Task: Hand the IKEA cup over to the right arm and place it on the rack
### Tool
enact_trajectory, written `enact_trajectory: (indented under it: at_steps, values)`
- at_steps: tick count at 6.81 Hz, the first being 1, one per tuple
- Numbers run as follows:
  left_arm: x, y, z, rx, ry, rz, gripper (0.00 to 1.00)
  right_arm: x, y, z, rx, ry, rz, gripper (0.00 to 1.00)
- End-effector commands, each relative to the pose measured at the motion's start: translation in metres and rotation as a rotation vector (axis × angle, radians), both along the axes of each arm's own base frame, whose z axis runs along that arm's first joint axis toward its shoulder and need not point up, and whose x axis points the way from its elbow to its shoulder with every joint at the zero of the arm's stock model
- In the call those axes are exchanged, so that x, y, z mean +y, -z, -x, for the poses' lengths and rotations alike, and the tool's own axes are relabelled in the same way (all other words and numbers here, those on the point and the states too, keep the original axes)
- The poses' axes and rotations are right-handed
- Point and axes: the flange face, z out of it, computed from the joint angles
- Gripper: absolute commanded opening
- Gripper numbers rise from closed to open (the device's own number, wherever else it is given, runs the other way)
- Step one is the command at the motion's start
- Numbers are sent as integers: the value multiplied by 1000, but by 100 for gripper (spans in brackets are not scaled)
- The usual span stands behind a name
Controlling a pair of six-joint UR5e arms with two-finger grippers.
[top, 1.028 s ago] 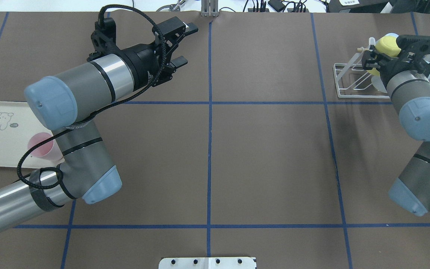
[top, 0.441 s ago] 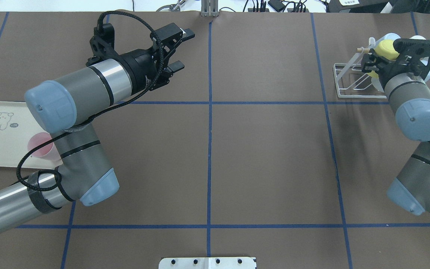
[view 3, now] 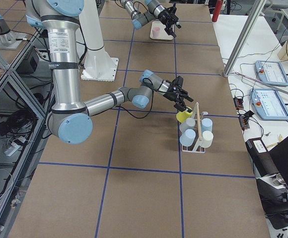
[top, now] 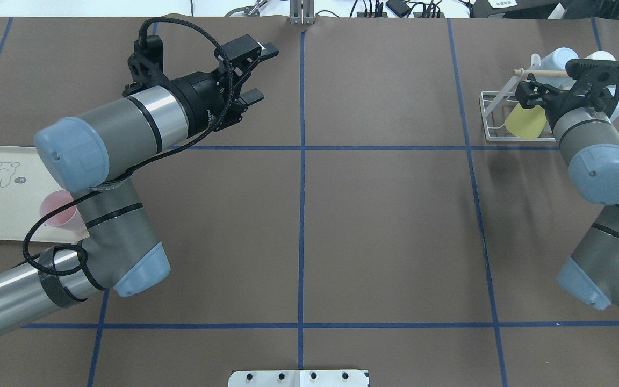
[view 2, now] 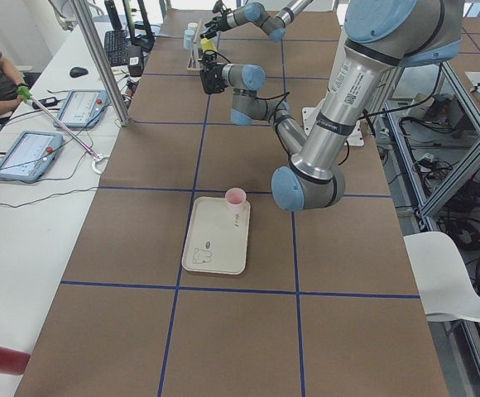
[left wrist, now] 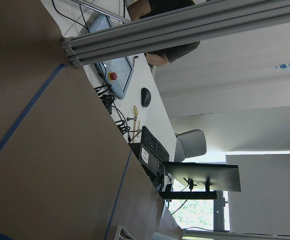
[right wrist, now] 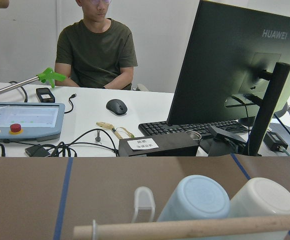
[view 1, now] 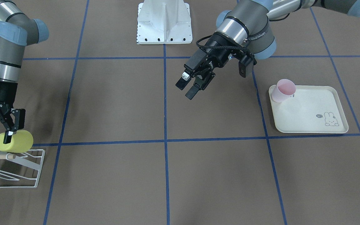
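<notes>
One yellow cup (view 1: 16, 142) is your task piece. You will find it at the lower left of the front-facing view, lying on its side at the top of the white wire rack (view 1: 40, 168). Your right gripper (view 1: 8, 135) reaches down on it from above, fingers spreading at one end of the cup, so it is letting go of the cup. You cannot tell from these views whether the cup touches the rack. In the overhead view the same cup shows at the upper right, under the gripper.

The right wrist view shows you the rack's wooden dowel (right wrist: 195, 227) across the bottom of the frame. A pale blue cup (right wrist: 197, 197) and a white cup (right wrist: 262, 200) sit just behind it.

Your left gripper (view 1: 187, 89) hangs over bare table near the top centre of the front-facing view, fingers spread and holding nothing.

At the right of that view, a pink cup (view 1: 283, 90) stands upright in the upper left corner of the cream rabbit-printed tray (view 1: 305, 109).
</notes>
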Motion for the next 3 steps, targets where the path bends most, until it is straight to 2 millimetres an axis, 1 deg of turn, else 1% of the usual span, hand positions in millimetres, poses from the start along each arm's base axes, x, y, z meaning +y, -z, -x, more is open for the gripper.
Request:
enact_trajectory:
  at_steps: [1, 2, 3]
  values:
    - [0, 0, 0, 0, 1, 0, 100, 0, 5, 0, -6, 8, -6, 100]
    - [-1, 2, 3, -9, 5, -16, 100, 3, 21, -2, -34, 14, -25, 100]
    - [-2, 2, 8, -81, 4, -82, 100, 14, 52, -9, -104, 60, -46, 100]
